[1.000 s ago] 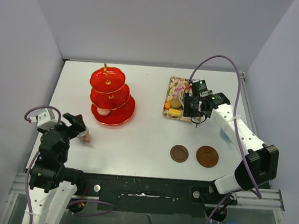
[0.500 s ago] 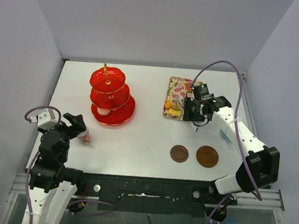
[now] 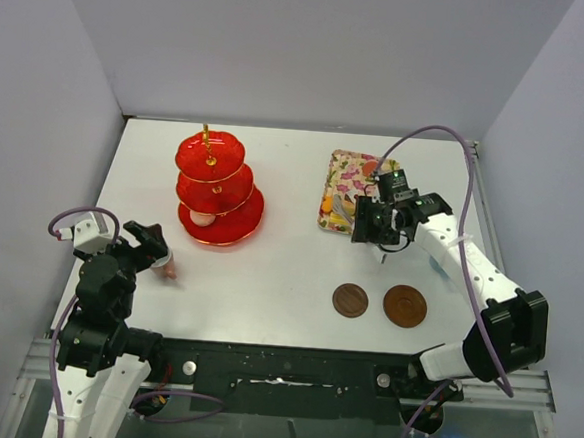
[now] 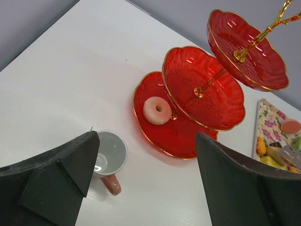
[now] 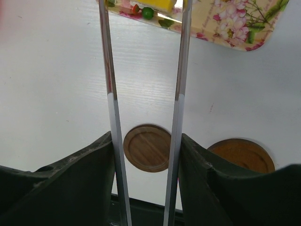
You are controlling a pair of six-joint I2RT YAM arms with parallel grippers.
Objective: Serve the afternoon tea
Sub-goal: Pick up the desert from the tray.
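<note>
The red three-tier stand (image 3: 214,189) with a gold handle stands at the left and holds a pink doughnut (image 3: 202,218) on its bottom tier (image 4: 188,136). The pink cup (image 3: 168,267) stands near it, below my open, empty left gripper (image 3: 155,245); in the left wrist view the cup (image 4: 109,153) sits by the left finger (image 4: 51,174). My right gripper (image 3: 372,220) is part open and holds metal tongs (image 5: 109,94), whose arms reach to the near edge of the floral tray (image 5: 225,23) of sweets (image 5: 147,12). Two brown saucers (image 3: 349,300) (image 3: 404,306) lie in front.
The floral tray (image 3: 347,173) sits at the back right. A light-blue object (image 3: 438,259) shows partly under the right arm. Grey walls enclose the table on three sides. The black frame with the arm bases runs along the near edge.
My right gripper with the tongs has moved a little toward the near edge of the tray. The left arm and the cup have not moved.
</note>
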